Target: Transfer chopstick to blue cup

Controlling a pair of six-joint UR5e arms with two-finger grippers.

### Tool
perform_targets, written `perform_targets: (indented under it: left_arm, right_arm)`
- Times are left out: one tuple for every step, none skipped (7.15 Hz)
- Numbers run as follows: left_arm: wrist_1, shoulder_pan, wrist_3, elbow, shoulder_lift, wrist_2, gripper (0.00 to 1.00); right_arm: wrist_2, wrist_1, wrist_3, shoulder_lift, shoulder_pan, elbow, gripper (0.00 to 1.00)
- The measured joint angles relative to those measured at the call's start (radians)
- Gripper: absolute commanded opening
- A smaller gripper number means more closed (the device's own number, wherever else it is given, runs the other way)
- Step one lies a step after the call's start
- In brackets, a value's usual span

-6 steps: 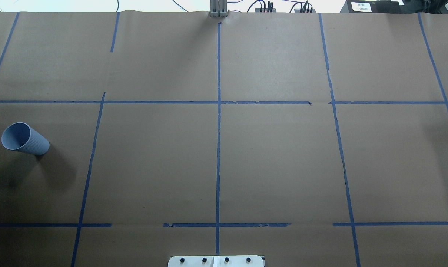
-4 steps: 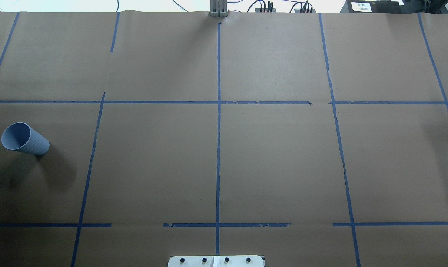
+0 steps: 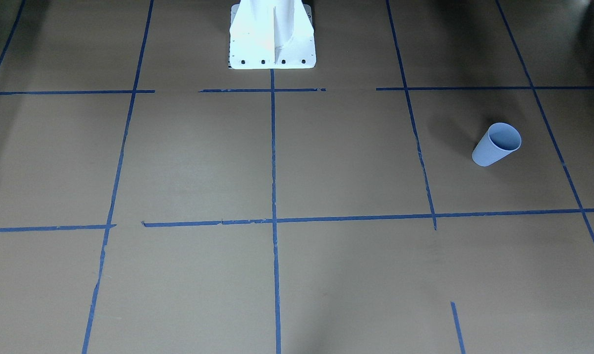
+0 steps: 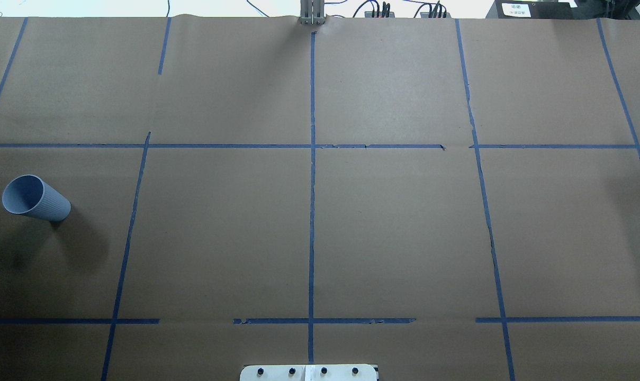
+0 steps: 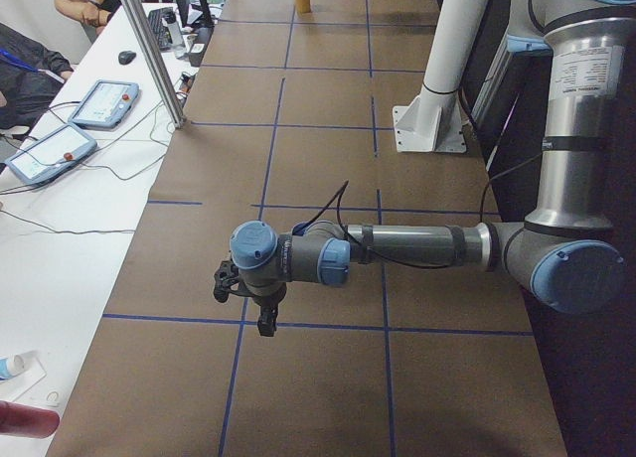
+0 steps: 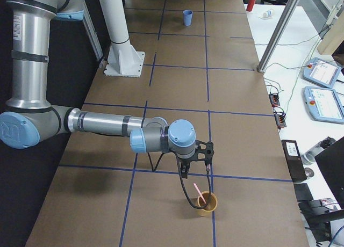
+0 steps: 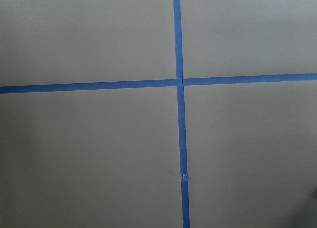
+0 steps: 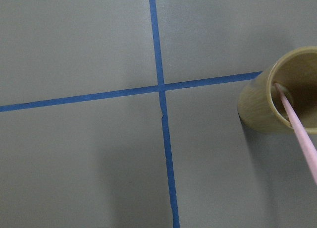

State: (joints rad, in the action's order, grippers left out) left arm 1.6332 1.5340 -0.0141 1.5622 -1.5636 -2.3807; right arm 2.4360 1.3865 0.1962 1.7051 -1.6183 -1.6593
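Chopstick is leaning in tan cup near table's right end, right gripper hovering close. Blue cup is standing far left. Jaws wide open on right gripper and left gripper.

In the right wrist view the chopstick runs off the right edge, so its upper end is cut off. The tan cup that holds it is clipped by the same edge. From the right side, the cup wall hides the stick's lower end. The right claw hangs just above that cup, and its jaws are wide apart. The jaws are wide apart on the left claw too, which is partly hidden under its own wrist. Far beyond the right claw, the blue cup is too small to show its ribs.
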Motion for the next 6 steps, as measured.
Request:
perform_targets:
  left_arm:
    - [0.0, 0.0, -0.002, 0.001, 0.0, 0.0, 1.0]
    - [0.001, 0.0, -0.007, 0.013, -0.001, 0.0, 1.0]
    - [0.004, -0.002, -0.05, 0.053, 0.002, -0.001, 1.0]
    - [0.015, -0.022, -0.139, 0.116, 0.012, -0.003, 1.0]
    - [0.027, -0.072, -0.254, 0.189, 0.029, -0.003, 1.0]
    - [0.05, -0.147, -0.403, 0.255, 0.042, -0.002, 1.0]
  right_arm:
    - [0.0, -0.001, 0.001, 0.0, 0.0, 0.0, 1.0]
    - [0.0, -0.001, 0.004, 0.0, 0.0, -0.004, 1.0]
    - [0.001, -0.001, 0.007, 0.001, 0.0, -0.013, 1.0]
    - [0.001, 0.001, 0.01, 0.003, 0.0, -0.023, 1.0]
    - [0.001, 0.002, 0.01, 0.004, 0.0, -0.029, 1.0]
    - [0.001, 0.0, 0.011, 0.007, 0.0, -0.034, 1.0]
